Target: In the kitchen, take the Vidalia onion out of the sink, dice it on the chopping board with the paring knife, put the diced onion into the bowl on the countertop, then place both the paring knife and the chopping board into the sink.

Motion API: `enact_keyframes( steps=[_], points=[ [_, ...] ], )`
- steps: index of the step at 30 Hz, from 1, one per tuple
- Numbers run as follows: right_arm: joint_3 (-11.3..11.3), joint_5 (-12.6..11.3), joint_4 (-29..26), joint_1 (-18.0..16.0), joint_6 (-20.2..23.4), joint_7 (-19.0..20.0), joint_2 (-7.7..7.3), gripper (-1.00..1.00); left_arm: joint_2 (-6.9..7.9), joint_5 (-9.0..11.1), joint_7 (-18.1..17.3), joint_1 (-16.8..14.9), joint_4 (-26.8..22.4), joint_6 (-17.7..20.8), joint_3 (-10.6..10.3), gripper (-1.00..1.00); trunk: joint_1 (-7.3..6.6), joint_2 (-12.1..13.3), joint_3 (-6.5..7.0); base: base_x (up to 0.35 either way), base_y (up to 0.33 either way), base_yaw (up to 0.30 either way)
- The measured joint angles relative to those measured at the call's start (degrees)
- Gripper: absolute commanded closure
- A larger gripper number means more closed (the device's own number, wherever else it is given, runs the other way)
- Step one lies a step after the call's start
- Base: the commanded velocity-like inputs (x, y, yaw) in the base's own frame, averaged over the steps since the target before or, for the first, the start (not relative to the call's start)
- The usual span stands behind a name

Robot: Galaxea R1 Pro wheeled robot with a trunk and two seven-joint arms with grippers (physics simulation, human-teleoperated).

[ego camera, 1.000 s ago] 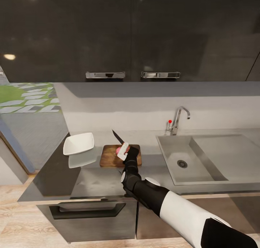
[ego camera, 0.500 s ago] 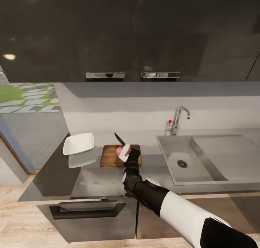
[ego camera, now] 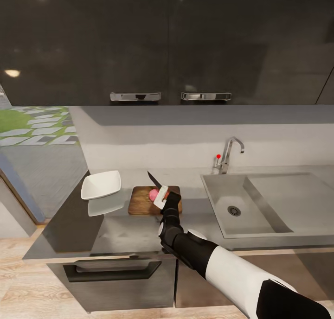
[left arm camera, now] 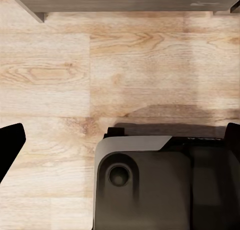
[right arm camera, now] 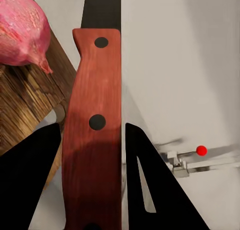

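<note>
From here I judge the job about a third done: the glossy grey surface (ego camera: 69, 226) carries everything, the steel sink (ego camera: 260, 203) stands bare of the bulb, and dicing, bowling and clearing away remain. On the dark, grainy chopping board (ego camera: 141, 203) sits the Vidalia onion (right arm camera: 22, 27), whole, pink and pointed. The squarish white bowl (ego camera: 101, 184) waits beside it. My right end effector (right arm camera: 92, 190) grips the paring knife (right arm camera: 95, 125) by its riveted red handle.
</note>
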Motion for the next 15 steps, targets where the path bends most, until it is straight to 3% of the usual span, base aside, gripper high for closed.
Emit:
enact_keyframes(
  steps=[15],
  points=[
    [1.3,0.0,1.1,1.2,-0.6,0.1,0.0,1.0,0.0,0.0,0.0,0.0,0.0,0.0,0.0,-1.0,0.0,0.0,0.0,0.0,0.0,0.0]
  ],
)
